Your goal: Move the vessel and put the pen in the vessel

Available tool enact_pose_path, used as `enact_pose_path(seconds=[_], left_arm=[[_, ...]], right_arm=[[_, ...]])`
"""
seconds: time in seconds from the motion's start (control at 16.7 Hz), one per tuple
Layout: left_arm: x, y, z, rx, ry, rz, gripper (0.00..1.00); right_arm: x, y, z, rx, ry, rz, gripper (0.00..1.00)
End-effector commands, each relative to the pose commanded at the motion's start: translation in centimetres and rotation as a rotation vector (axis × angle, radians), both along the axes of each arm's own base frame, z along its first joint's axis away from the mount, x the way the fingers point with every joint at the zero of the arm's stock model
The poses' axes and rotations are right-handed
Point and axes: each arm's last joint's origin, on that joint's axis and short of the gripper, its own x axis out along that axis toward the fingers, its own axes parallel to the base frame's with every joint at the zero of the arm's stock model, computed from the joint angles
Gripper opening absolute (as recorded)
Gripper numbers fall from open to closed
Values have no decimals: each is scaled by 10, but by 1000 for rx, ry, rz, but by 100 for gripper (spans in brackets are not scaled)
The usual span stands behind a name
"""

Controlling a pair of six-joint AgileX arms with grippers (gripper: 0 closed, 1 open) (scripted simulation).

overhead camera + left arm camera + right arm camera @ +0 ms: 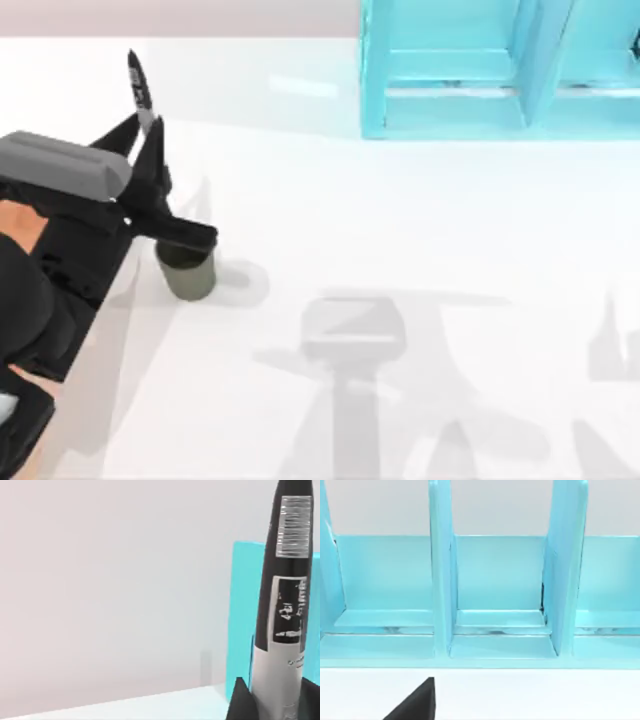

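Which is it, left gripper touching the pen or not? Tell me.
Touching. In the left wrist view the left gripper's dark fingers press against the pen on both sides, holding it upright.

A glossy white desk (400,220) is seen. A small dark olive-green cylindrical cup (188,272) stands upright at its left; a turquoise compartmented shelf (470,90) sits along the far edge.

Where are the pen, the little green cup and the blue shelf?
pen (280,620): left wrist view, labelled barrel.
olive-green cup (188,276): top view, outer wall.
turquoise shelf (441,580): right wrist view, upright divider.
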Motion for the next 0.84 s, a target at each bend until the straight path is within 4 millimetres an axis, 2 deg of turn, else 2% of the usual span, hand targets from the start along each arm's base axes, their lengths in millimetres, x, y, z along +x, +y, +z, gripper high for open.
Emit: enact_pose_path(seconds=[0.48,0.84], left_arm=[[0,0,0,0,0,0,98],[0,0,0,0,0,0,100]], right_arm=[[0,0,0,0,0,0,100],[0,0,0,0,0,0,100]])
